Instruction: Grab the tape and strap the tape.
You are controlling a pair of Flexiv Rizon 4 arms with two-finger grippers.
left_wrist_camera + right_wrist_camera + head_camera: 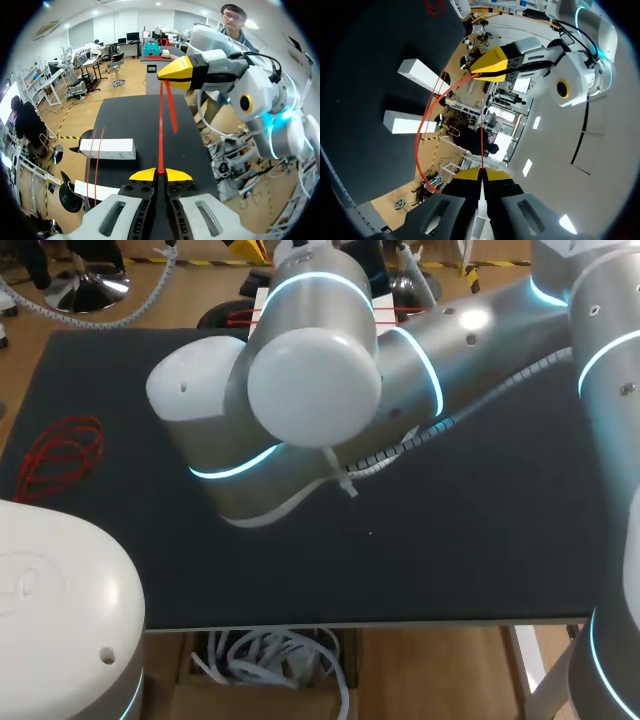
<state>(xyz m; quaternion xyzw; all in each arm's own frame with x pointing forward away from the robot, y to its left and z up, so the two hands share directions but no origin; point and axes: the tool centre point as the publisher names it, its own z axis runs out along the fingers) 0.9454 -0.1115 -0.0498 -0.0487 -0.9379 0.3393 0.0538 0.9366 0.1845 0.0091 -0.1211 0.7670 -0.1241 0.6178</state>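
Observation:
The tape is a thin red strap. In the left wrist view my left gripper (161, 174) is shut on one strand (160, 135), which runs straight ahead to my right gripper (175, 74), also shut on it, above the black table. A short loose end (171, 112) hangs from the right gripper. In the right wrist view my right gripper (481, 173) pinches the strand, and the tape (421, 130) arcs round to the left gripper (482, 67). More red tape (92, 160) loops by two white boxes (107, 148). In the head view the arms hide both grippers.
A loose bundle of red tape (60, 455) lies near the left edge of the black mat (470, 540). Two white boxes (422, 75) (405, 121) rest on the mat below the grippers. My arms' large links (310, 390) span the table's middle.

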